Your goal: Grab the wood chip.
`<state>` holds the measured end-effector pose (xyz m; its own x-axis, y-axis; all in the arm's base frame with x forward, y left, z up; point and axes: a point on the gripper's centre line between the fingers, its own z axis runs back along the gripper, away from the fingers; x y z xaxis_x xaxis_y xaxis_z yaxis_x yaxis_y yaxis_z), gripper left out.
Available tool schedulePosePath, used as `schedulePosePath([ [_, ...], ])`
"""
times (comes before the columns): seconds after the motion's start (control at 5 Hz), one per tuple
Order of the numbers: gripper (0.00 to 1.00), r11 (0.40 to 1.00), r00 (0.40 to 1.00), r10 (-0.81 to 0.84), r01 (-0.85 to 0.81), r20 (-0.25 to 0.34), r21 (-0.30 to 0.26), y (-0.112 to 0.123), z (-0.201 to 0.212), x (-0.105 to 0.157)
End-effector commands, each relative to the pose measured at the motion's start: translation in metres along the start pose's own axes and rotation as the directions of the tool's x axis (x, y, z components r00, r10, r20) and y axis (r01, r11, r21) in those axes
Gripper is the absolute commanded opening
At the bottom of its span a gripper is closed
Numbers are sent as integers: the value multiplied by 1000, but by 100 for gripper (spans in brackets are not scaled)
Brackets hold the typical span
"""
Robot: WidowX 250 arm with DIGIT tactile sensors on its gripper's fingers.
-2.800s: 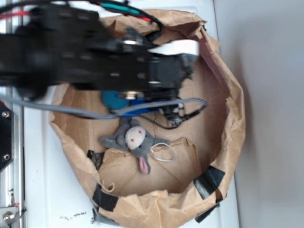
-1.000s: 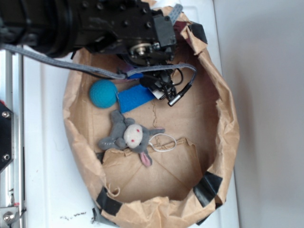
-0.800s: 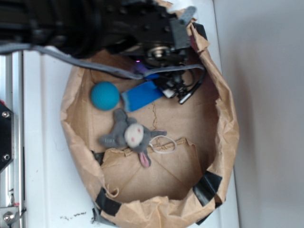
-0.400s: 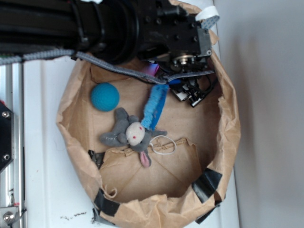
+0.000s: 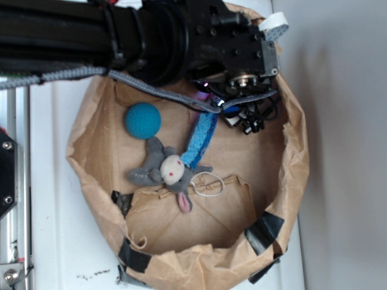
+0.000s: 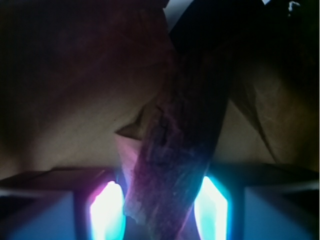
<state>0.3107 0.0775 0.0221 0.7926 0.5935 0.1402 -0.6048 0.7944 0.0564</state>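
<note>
Crumpled brown paper bag basket (image 5: 293, 181) is occupied at its top by the black gripper (image 6: 159, 200). Blue felt strip (image 5: 201, 138), teal ball (image 5: 143, 120) and grey plush mouse (image 5: 167, 172) are seen inside. Rough dark brown wood chip (image 6: 182, 150) is clamped between the 2 glowing fingers (image 6: 106, 207).

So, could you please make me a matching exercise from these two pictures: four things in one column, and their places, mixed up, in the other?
Things:
1. wood chip
2. teal ball
3. grey plush toy
4. black tape

Places:
A. on the paper bag wall, lower right of the exterior view
B. between the glowing fingers of the gripper
C. mid-floor of the bag, beside a white loop
D. upper left of the bag floor

Pairs: 1-B, 2-D, 3-C, 4-A
</note>
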Motion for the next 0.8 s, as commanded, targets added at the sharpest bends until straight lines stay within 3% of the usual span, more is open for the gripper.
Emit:
schedulePosePath([
  [0.0, 0, 998, 998, -43, 45, 52, -45, 8, 21, 1],
  [0.4, 0, 951, 968, -197, 228, 158, -207, 14, 88, -32],
  [0.6, 0, 920, 923, -329, 361, 200, -152, 17, 101, -41],
])
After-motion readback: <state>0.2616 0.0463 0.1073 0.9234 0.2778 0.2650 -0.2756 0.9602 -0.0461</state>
